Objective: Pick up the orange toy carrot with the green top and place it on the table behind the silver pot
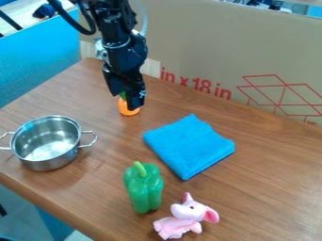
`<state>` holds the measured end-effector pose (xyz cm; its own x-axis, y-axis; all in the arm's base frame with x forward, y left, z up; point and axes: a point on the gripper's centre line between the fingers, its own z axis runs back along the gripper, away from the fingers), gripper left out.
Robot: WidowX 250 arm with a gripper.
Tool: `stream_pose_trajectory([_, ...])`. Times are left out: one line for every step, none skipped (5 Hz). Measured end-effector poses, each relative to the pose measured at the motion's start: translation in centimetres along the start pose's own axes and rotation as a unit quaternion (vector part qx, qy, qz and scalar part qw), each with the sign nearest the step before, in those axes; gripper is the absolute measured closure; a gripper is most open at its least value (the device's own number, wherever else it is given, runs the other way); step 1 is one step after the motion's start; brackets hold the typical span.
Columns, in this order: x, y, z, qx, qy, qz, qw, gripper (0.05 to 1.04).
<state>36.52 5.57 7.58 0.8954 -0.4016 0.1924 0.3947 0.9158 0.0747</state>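
At the upper left of the table, the black gripper (pixel 127 100) hangs low over an orange object (pixel 129 110) with a green top, partly covering it. Whether the gripper touches it I cannot tell. Nearer the camera to the right lies a folded blue cloth (pixel 190 146). A silver two-handled pot (pixel 45 162) stands at the left. Toward the front, a green bell pepper (pixel 144 190) stands upright beside a pink stuffed elephant (pixel 187 212).
The brown wooden table (pixel 270 174) has its left edge close to the pot. A tall cardboard panel (pixel 220 42) with red print borders the table behind. A blue panel (pixel 37 61) stands beyond the table's left edge.
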Motion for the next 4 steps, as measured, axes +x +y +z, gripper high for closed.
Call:
stream_pose_trajectory([0.7, 0.8, -0.3, 0.014, 0.010, 0.014, 0.9997, 0.082])
stream_pose_trajectory([1.3, 1.2, 0.2, 0.037, 0.013, 0.022, 0.9990, 0.082])
stream_pose_trajectory([2.2, 1.5, 0.3, 0.040, 0.009, 0.026, 0.9988, 0.082])
stream_pose_trajectory([2.6, 1.7, -1.1, 0.031, 0.031, 0.032, 0.9985, 0.082])
